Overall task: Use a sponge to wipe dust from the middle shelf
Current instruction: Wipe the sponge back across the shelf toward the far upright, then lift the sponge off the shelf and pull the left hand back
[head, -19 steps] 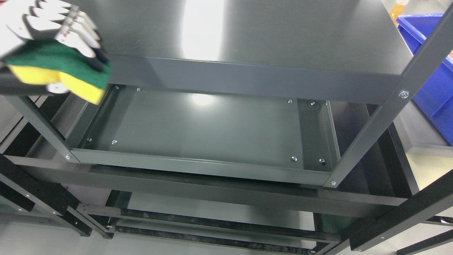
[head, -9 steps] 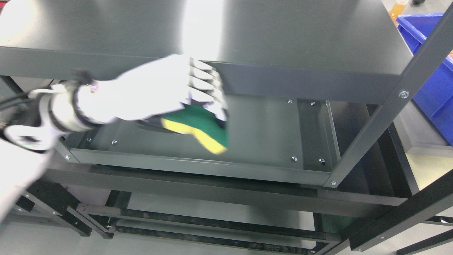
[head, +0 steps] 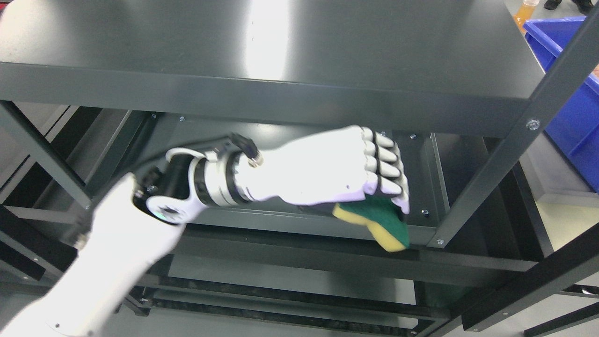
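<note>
I'm seeing the sponge (head: 378, 223), green pad up and yellow foam below, held above the front right of the middle shelf (head: 281, 154), hanging over its front lip near the right post (head: 491, 173). My left hand (head: 337, 173) is gripping it, fingers (head: 390, 171) curled over the top. Top shelf (head: 281, 51) is overhanging; blue bin (head: 573, 93) is sitting far right.

Dark metal shelving rack (head: 491, 187); blue bin (head: 575, 84) right; glare on top.

The single head view looks steeply down, close in, onto the dark metal shelving unit (head: 290, 100).
</note>
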Motion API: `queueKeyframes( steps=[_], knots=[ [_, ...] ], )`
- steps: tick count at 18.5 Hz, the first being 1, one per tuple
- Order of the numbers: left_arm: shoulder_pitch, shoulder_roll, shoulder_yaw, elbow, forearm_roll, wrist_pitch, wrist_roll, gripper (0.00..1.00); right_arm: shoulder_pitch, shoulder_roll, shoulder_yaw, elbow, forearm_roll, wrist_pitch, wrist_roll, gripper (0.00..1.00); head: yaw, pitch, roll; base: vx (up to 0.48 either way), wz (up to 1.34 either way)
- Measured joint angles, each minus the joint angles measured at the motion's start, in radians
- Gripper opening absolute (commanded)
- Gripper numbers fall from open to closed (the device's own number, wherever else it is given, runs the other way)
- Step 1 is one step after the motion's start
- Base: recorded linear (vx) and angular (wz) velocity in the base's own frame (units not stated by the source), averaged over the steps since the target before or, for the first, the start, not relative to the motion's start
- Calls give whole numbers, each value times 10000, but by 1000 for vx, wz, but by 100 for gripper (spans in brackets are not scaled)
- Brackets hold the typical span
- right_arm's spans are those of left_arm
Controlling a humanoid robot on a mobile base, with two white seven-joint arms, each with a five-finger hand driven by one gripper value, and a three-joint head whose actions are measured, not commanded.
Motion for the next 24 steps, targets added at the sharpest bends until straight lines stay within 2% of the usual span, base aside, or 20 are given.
queueKeyframes(
  steps=[4,8,10,13,18,21,24],
  knots=[
    [1942,-761,332,102,-10,12,159,1,0,0,0,0,0,-15,0,100,0,0,0,0,0],
    [3582,-1276,1449,253,740,147,313,0,0,0,-1,0,0,-24,0,100,0,0,0,0,0],
    [4150,-1465,2196,300,1247,1009,713,0,1,0,-1,0,0,-26,0,100,0,0,0,0,0],
    [4761,-1703,3375,277,2014,2855,1359,0,0,0,-1,0,0,-28,0,100,0,0,0,0,0],
    [5446,-1995,5335,-50,3458,6029,1613,0,0,0,-1,0,0,-29,0,100,0,0,0,0,0],
    [5664,-2103,6164,-209,3984,6769,1634,0,0,0,0,0,0,-29,0,100,0,0,0,0,0],
    [5826,-2195,6767,-337,4313,7040,1669,0,0,0,1,0,0,-29,0,100,0,0,0,0,0]
  ],
)
